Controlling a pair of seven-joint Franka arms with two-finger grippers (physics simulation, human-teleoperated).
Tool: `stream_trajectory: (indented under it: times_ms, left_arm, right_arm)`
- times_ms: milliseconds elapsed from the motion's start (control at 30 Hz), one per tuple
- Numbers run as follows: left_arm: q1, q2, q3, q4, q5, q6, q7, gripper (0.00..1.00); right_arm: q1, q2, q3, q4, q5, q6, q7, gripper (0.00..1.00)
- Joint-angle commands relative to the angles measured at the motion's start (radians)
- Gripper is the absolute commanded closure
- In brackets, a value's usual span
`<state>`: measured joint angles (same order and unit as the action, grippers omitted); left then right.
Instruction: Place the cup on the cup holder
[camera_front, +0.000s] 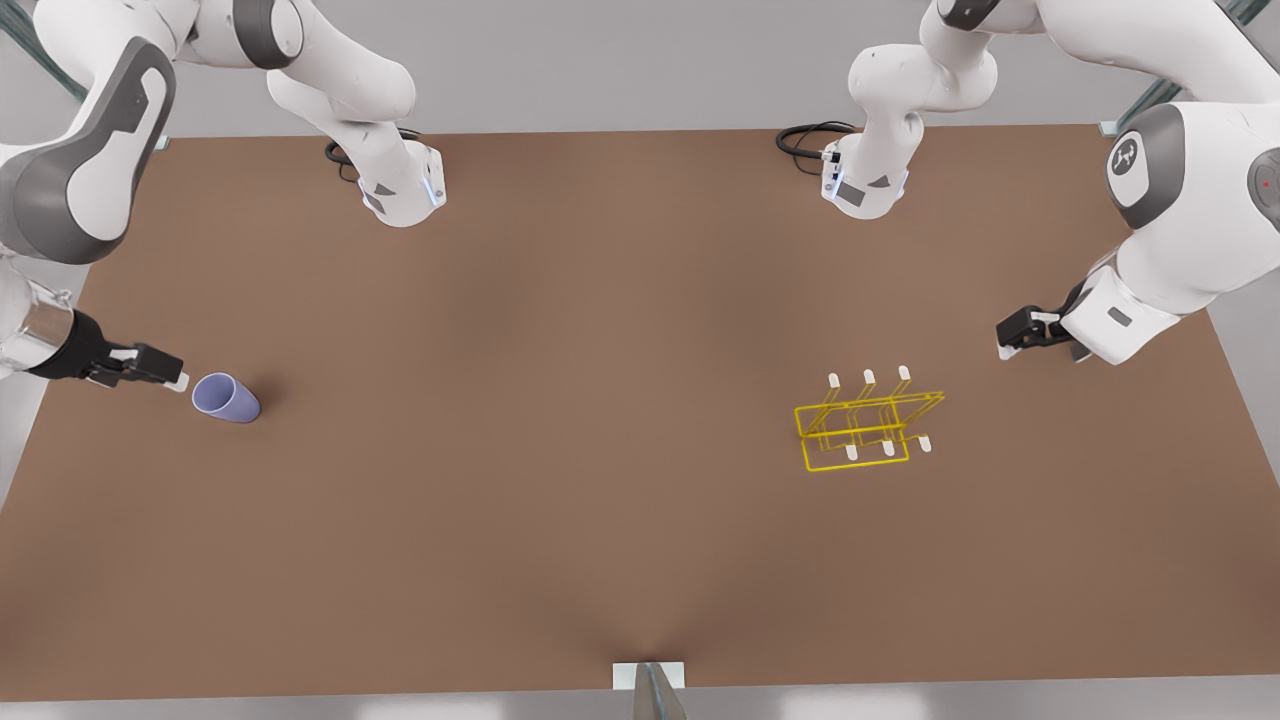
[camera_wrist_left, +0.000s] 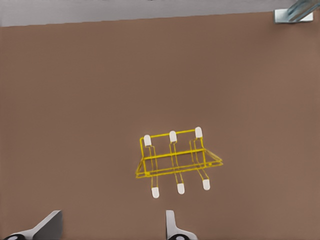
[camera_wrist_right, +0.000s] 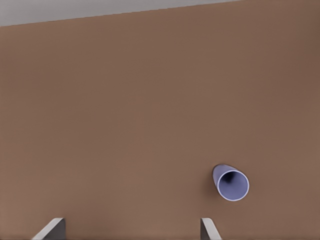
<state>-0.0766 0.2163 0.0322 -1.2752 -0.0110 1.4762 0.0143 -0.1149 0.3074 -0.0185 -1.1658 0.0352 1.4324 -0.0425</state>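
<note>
Hovering near the cup (camera_front: 227, 398), my right gripper (camera_front: 168, 378) sits at the front view's left, just beside the cup's open mouth but apart from it; in the right wrist view my two fingertips (camera_wrist_right: 50, 228) stand spread wide with bare table between them, and the cup (camera_wrist_right: 231, 182) shows beyond them, off to one side of the gap; the cup stands upright on the brown table (camera_front: 560, 400), its rim facing up, pale lavender-blue and untouched by anything; the cup holder (camera_front: 868, 425) stands well apart from it, far over at the front view's right, a thin yellow wire rack with white-tipped pegs in two rows of three; my left gripper (camera_front: 1005, 346) hangs near that rack, above the table and clear of the wire; in the left wrist view its fingertips (camera_wrist_left: 171, 225) are parted with nothing between them, and the cup holder (camera_wrist_left: 176, 160) stands beyond them, its base flat on the table.
</note>
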Motion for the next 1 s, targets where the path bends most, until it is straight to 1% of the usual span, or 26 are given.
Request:
stream_trajectory:
  times_ms: [0,33,100,133,200,233,267,333,367,400,467,533,600,667,767,900,967]
  left_arm:
    - [0.001,0.001,0.000,0.000,0.000,0.018,0.039,0.00]
    - [0.001,0.006,0.000,0.000,0.000,0.019,0.038,0.00]
    - [0.001,0.009,0.000,-0.009,0.000,0.024,0.038,0.00]
    - [0.001,0.012,0.000,-0.010,0.000,0.026,0.038,0.00]
    - [0.001,0.023,0.002,-0.010,0.000,0.024,0.038,0.00]
    - [0.001,0.026,0.002,-0.010,0.000,0.024,0.038,0.00]
    - [0.003,0.032,0.003,-0.010,0.000,0.024,0.038,0.00]
    - [0.001,0.034,0.003,-0.010,0.000,0.019,0.038,0.00]
    - [0.001,0.035,0.003,-0.010,0.000,0.019,0.038,0.00]
    - [0.001,0.035,0.003,-0.010,-0.001,0.019,0.038,0.00]
    - [0.004,0.038,0.003,-0.012,-0.001,0.018,0.036,0.00]
    - [0.003,0.038,0.003,-0.012,-0.003,0.018,0.032,0.00]
    - [0.004,0.038,0.003,-0.012,-0.003,0.016,0.033,0.00]
    - [0.003,0.041,0.003,-0.012,-0.003,0.016,0.029,0.00]
    - [0.003,0.043,0.003,-0.012,-0.003,0.016,0.029,0.00]
    - [0.001,0.048,0.003,-0.012,-0.003,0.018,0.029,0.00]
    - [0.001,0.054,0.003,-0.012,-0.003,0.019,0.029,0.00]
  right_arm:
    - [0.001,-0.004,0.000,-0.028,-0.008,0.052,0.003,0.00]
    - [0.001,-0.025,0.002,-0.097,-0.008,0.100,-0.008,0.00]
    - [-0.002,-0.097,0.002,-0.293,-0.009,0.241,-0.028,0.00]
    - [-0.017,-0.083,0.000,-0.313,-0.017,0.253,-0.118,0.00]
    - [-0.017,-0.073,-0.005,-0.383,-0.020,0.336,-0.135,0.00]
    - [-0.031,-0.068,-0.014,-0.413,-0.020,0.381,-0.195,0.00]
    - [-0.032,-0.067,-0.035,-0.443,-0.020,0.424,-0.229,0.00]
    - [-0.031,-0.062,-0.070,-0.477,-0.020,0.450,-0.232,0.00]
    - [-0.020,-0.042,-0.113,-0.489,-0.020,0.485,-0.269,0.00]
    - [-0.019,-0.030,-0.115,-0.498,-0.020,0.516,-0.274,0.00]
    - [-0.014,-0.039,-0.113,-0.613,-0.018,0.646,-0.274,0.00]
    - [0.004,-0.033,-0.113,-0.636,-0.020,0.652,-0.274,0.00]
    - [0.006,-0.074,-0.113,-0.738,-0.020,0.677,-0.280,0.00]
    - [0.003,-0.108,-0.113,-0.848,-0.035,0.755,-0.335,0.00]
    - [-0.023,-0.105,-0.117,-0.905,-0.046,0.829,-0.378,0.00]
    - [-0.042,-0.087,-0.120,-0.913,-0.067,0.881,-0.439,0.00]
    - [-0.042,-0.074,-0.139,-0.933,-0.069,0.915,-0.461,0.00]
